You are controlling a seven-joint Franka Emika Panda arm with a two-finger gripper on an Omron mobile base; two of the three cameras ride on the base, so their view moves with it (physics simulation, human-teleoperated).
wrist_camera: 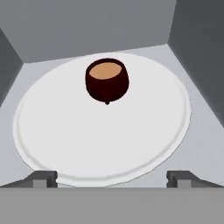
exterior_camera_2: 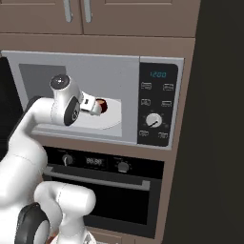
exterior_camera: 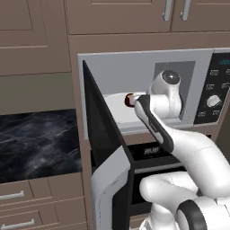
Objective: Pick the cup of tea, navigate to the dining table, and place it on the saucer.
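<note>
The cup of tea (wrist_camera: 106, 81) is a dark maroon round cup holding light brown liquid. It stands upright on the large white microwave plate (wrist_camera: 65, 131), a little behind the plate's middle. My gripper (wrist_camera: 111, 177) is open, its two dark fingertips (wrist_camera: 41, 178) wide apart at the near rim of the plate, short of the cup and not touching it. From the base, the cup (exterior_camera: 129, 99) (exterior_camera_2: 102, 106) shows just past my hand inside the open microwave (exterior_camera_2: 28, 64). The dining table and the saucer are out of view.
The microwave door (exterior_camera: 101, 134) swings open to the left, close beside my arm. The microwave's grey walls (wrist_camera: 192, 39) close in on both sides and behind the cup. An oven (exterior_camera_2: 102, 190) sits below. A dark marble counter (exterior_camera: 38, 143) lies at left.
</note>
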